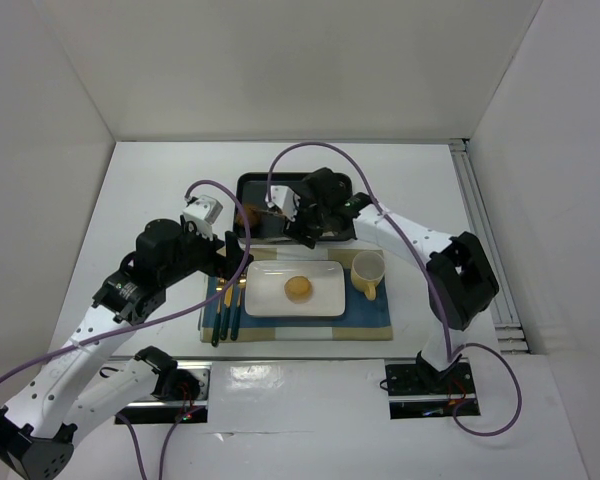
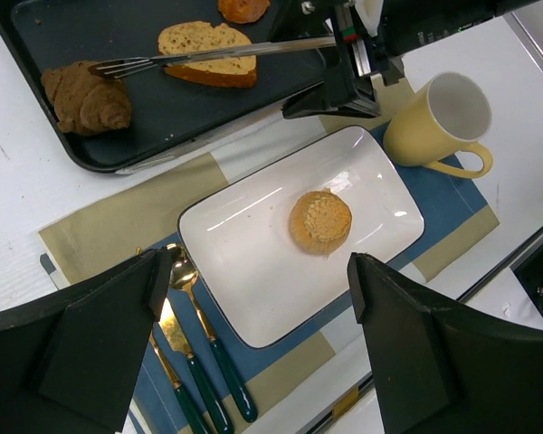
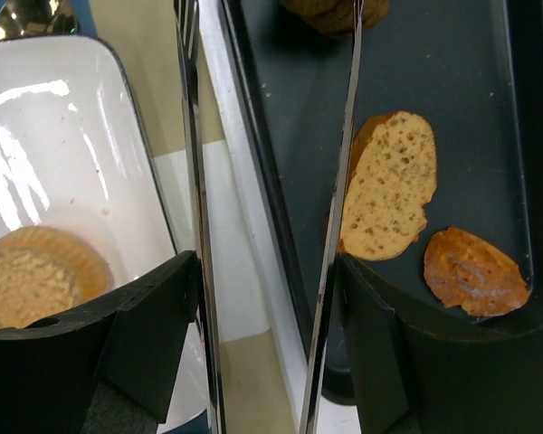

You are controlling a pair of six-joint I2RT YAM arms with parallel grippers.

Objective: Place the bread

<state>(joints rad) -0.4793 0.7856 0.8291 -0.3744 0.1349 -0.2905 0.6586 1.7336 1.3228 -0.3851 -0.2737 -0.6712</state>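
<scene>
A slice of bread (image 3: 389,185) (image 2: 208,52) lies in the black tray (image 3: 452,81) (image 1: 252,184), next to a croissant (image 2: 86,98) and a flat brown piece (image 3: 473,271). A round bun (image 2: 320,221) (image 1: 299,288) sits on the white plate (image 2: 244,271) (image 1: 327,300). My right gripper (image 3: 267,262) (image 1: 308,215) holds metal tongs (image 3: 348,145) (image 2: 226,52). Their blades stand apart, one over the tray beside the slice and one outside the tray's rim. The tongs hold nothing. My left gripper (image 2: 259,271) (image 1: 225,262) hangs open and empty above the plate's far-left corner.
A yellow mug (image 1: 368,272) (image 2: 439,122) stands right of the plate. Gold cutlery with green handles (image 2: 190,344) (image 1: 228,305) lies left of it. All rest on a blue and beige placemat (image 1: 365,322). White walls enclose the table on three sides.
</scene>
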